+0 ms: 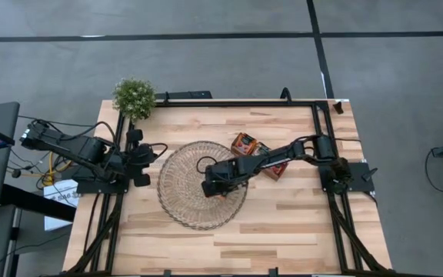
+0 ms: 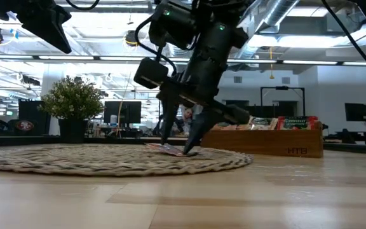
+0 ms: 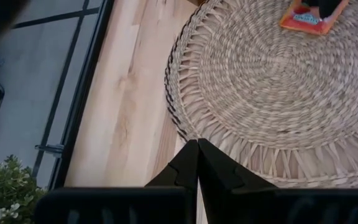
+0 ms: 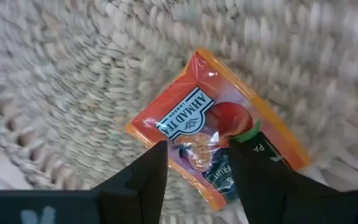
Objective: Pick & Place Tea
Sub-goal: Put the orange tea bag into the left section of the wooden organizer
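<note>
**Orange sachet on the mat, right end effector straddling it**

A red-orange tea sachet (image 4: pixel 213 134) lies flat on the round wicker mat (image 1: pixel 183 201), toward the mat's right half. The right end effector (image 4: pixel 197 163) is down over it with its fingers parted, one dark fingertip to each side of the packet's lower part; the sachet rests on the weave and is not clamped. From table height the two fingers reach down to the packet, tips at or just above it. The left end effector (image 3: pixel 197 163) waits near the mat's left edge, its fingers pressed together and empty.

The surface (image 1: pixel 298 223) is pale butcher-block wood, framed by black rails. Beyond the mat sits a brown wooden tray (image 2: pixel 269 141) with more sachets standing in it. A small potted plant (image 1: pixel 134 97) is at the far left corner. Behind lies an open office with monitors and ceiling lights.

The mat is coiled, coarse straw with a looped border; the sachet is glossy, square foil printed with fruit
</note>
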### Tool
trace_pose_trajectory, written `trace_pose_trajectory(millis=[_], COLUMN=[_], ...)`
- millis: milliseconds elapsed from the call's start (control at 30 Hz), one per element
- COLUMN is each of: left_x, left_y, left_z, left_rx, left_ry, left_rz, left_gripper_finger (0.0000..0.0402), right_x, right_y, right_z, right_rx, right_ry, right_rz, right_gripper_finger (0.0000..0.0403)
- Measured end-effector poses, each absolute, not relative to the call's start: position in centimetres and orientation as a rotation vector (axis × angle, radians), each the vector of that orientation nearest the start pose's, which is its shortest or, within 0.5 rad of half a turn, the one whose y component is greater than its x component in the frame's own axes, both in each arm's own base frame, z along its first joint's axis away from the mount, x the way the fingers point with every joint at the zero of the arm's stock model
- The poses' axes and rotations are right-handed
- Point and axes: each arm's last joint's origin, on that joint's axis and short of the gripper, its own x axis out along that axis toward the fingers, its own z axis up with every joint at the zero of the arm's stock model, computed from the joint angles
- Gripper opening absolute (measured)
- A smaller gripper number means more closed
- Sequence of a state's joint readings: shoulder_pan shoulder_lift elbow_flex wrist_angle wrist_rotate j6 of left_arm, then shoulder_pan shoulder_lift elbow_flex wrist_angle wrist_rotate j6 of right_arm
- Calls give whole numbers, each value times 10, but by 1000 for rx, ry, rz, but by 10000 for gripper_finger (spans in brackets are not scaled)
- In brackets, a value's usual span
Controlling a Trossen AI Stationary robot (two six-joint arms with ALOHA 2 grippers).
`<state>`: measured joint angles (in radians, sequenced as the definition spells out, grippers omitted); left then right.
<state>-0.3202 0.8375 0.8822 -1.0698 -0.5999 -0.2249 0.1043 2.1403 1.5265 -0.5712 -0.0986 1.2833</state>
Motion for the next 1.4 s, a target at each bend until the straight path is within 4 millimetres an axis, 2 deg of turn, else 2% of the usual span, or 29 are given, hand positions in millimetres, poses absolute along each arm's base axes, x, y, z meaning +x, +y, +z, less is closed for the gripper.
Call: trace_pose_trajectory(millis=[200,467,800,1233,1400], left_x=[132,132,133,134,134], left_y=[-26,-27,-27,-27,-27], left_z=[292,293,294,294,294], left_rx=[249,241,235,234,234], left_ry=[877,869,854,850,850], left_rz=[357,358,356,356,356], left_gripper_finger=[0,0,0,0,0], right_x=[431,420,422,412,418], right_y=[48,51,57,54,58], right_z=[158,157,158,154,162], right_rx=[1044,979,984,996,1006], right_ry=[1185,1299,1281,1385,1298], right_rz=[-601,-656,-633,-711,-659], right_gripper_finger=[165,157,142,135,133])
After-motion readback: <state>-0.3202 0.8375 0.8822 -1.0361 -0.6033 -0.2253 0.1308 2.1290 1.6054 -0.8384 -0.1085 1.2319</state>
